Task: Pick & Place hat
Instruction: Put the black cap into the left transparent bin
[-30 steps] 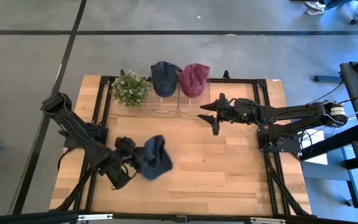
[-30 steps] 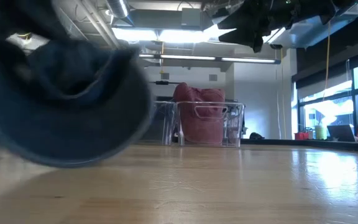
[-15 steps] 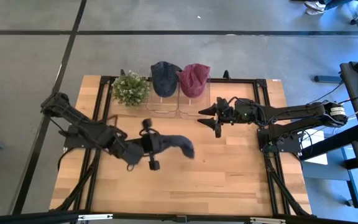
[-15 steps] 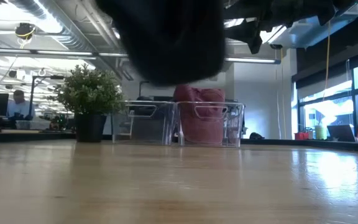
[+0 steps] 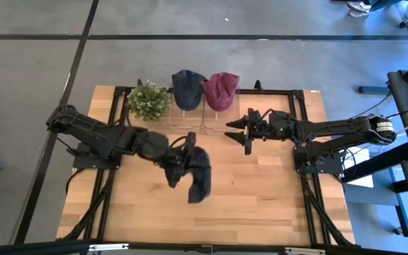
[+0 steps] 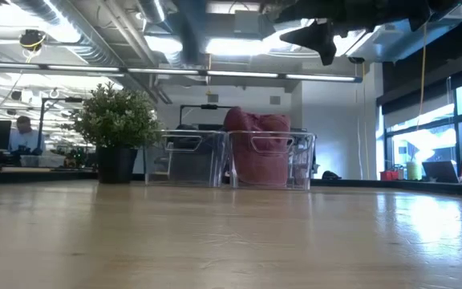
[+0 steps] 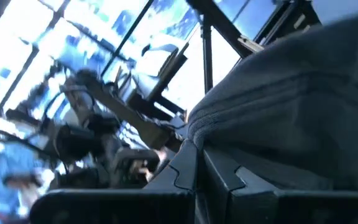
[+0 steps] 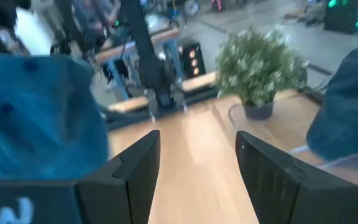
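Dark blue hat (image 5: 200, 172) clamped in left tool (image 5: 180, 161), hanging above table ctr (image 5: 261, 191)

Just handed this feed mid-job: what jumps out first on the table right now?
The left pincer holds a dark blue hat up over the middle of the table, the hat drooping from its grip. Along the far edge stand a small potted plant and two clear bins holding a blue hat and a red hat. The right pincer hovers open near the bins.

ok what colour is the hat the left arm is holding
Dark navy blue hat, held up off the table; the high view shows it best.
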Controlling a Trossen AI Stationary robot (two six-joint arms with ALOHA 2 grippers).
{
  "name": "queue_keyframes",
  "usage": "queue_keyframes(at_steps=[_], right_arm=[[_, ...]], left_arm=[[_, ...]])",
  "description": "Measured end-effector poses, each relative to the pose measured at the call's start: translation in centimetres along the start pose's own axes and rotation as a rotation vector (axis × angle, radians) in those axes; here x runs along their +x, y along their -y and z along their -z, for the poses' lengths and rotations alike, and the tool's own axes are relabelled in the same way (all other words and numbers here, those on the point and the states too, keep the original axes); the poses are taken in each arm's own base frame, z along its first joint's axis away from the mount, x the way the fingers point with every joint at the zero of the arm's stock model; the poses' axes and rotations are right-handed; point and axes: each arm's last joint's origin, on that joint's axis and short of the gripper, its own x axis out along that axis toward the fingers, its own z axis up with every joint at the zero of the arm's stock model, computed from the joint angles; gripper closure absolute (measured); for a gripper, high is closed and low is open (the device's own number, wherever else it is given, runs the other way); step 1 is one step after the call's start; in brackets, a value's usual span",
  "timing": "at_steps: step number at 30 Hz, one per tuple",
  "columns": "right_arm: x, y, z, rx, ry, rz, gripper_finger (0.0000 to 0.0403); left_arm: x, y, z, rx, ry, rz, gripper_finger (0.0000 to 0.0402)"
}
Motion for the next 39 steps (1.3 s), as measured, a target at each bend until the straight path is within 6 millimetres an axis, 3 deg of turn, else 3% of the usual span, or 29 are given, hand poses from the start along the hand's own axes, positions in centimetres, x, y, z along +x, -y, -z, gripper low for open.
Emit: queue_keyframes(at_steps=[3,11,16,21,29,35,39], right_arm=[[0.0,-0.1,-0.4,0.013,0.038,-0.037,0.0193],[-0.3,0.0,-1.5,0.051,0.017,-0.416,0.0193],[-0.4,0.5,-1.9,0.184,-0.007,-0.477,0.0193],[-0.2,0.4,-2.3,0.197,0.044,-0.504,0.0193],[2.1,0.9,-1.1,0.17,0.066,-0.511,0.0193],[4.5,1.5,1.2,0.259,-0.024,-0.54,0.0193],[6.3,1.3,1.0,0.299,-0.031,-0.638,0.0193]], left_arm=[[0.2,-1.0,0.7,0.064,0.065,0.015,0.0398],[-0.8,-4.1,0.9,0.238,0.459,0.037,0.0398],[-1.8,-5.8,1.7,0.306,0.659,0.079,0.0398],[-2.4,-7.1,3.0,0.33,0.712,0.086,0.0398],[-3.1,-8.1,4.1,0.339,0.86,0.191,0.0398],[-3.5,-9.0,4.2,0.365,0.88,0.138,0.0398],[-3.7,-9.6,4.7,0.38,0.863,0.098,0.0398]])
